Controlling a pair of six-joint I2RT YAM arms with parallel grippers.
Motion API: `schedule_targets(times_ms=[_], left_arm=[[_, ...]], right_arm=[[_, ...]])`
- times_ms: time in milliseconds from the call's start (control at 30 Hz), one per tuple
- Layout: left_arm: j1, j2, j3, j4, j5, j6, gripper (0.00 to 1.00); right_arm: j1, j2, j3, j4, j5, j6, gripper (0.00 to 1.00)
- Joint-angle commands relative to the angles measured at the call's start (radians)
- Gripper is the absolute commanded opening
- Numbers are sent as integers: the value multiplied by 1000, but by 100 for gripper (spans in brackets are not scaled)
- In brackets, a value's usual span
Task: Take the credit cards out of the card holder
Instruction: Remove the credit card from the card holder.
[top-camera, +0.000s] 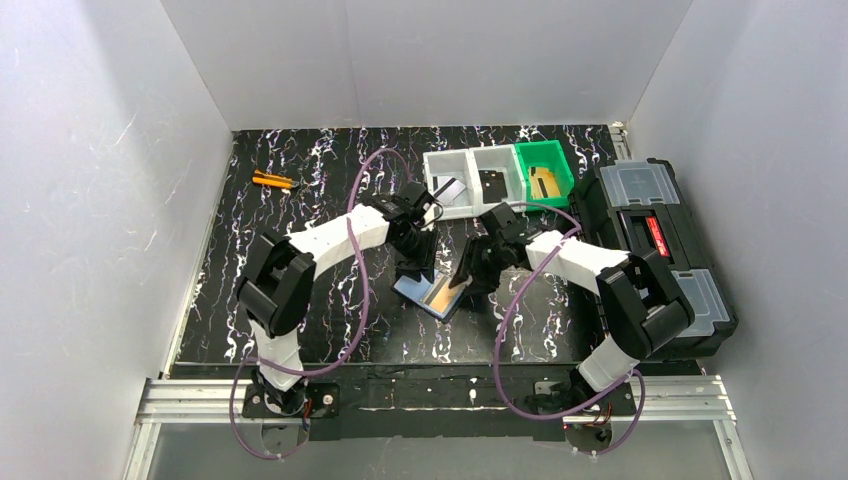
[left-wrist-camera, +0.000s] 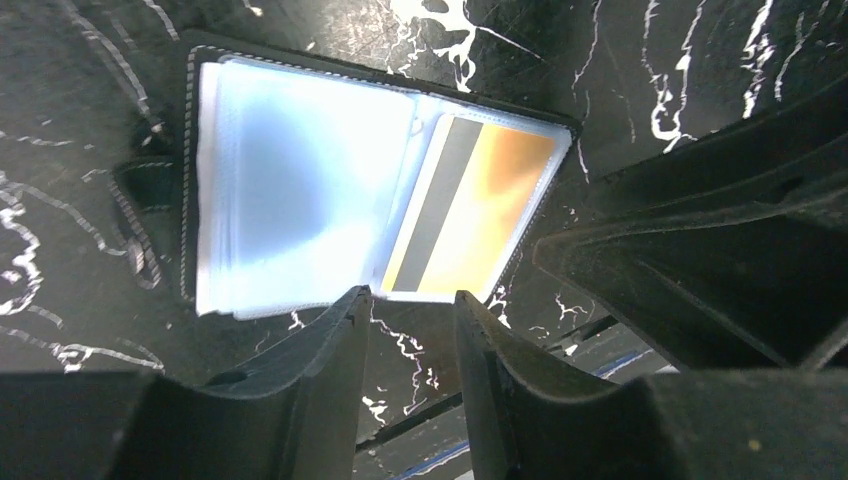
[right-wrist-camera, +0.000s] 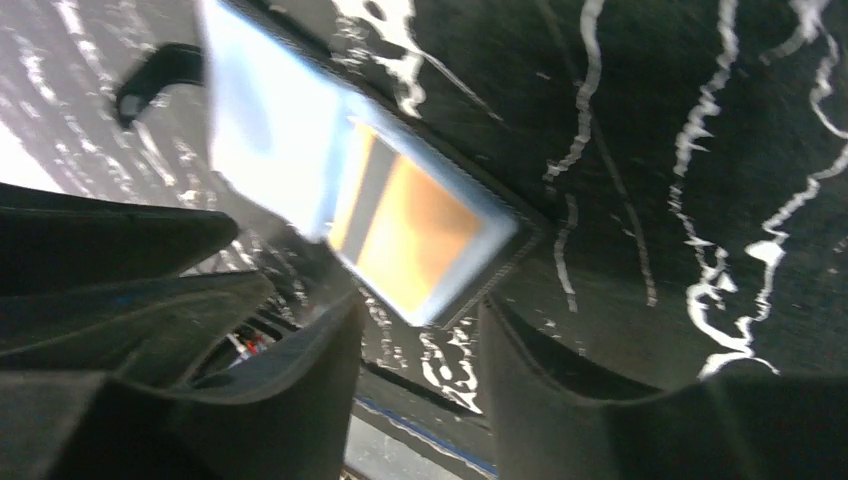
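1. Two end effectors hang low over the open holder (top-camera: 432, 292), which lies flat on the table (top-camera: 300, 150) between them.
2. The left end effector (left-wrist-camera: 412, 300) has its jaws partly apart with nothing between them. Its tips are just off the holder's edge, near the fold.
3. The right end effector (right-wrist-camera: 420, 312) is also partly open and empty. Its tips are just beside the corner of the half that carries the card (right-wrist-camera: 410, 228). That view is blurred, so I cannot tell whether they touch it.
4. Risk: the card sits under a clear sleeve (left-wrist-camera: 300, 180). A pinch that takes sleeve and card together would likely lift the whole holder instead of freeing the card.
5. Risk: nothing visibly pins the holder. Unless the other half is pressed down, a pull could drag it across the table or flip it shut.
6. Risk: the two end effectors are near each other, and closing in further could knock them together.
7. Risk: the card looks thin and slick, so a shallow grip on its edge may slip off.
8. Look: the holder is black outside with pale stitching. Inside, glossy sleeves glare blue-white, with several leaves stacked on one half.
9. Look: the card has an orange-gold sheen and a dark grey stripe along the side by the fold. Only one card shows; the glare may hide others.
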Motion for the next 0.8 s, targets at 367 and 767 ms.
schedule_targets(times_ms=[367,767], left_arm=[[-26,96,2,56,42,1,22],[-26,95,-63,74,3,-44,25]], right_arm=[[4,67,-26,26,21,-4,32],[3,144,21,20,38,-36,28]])
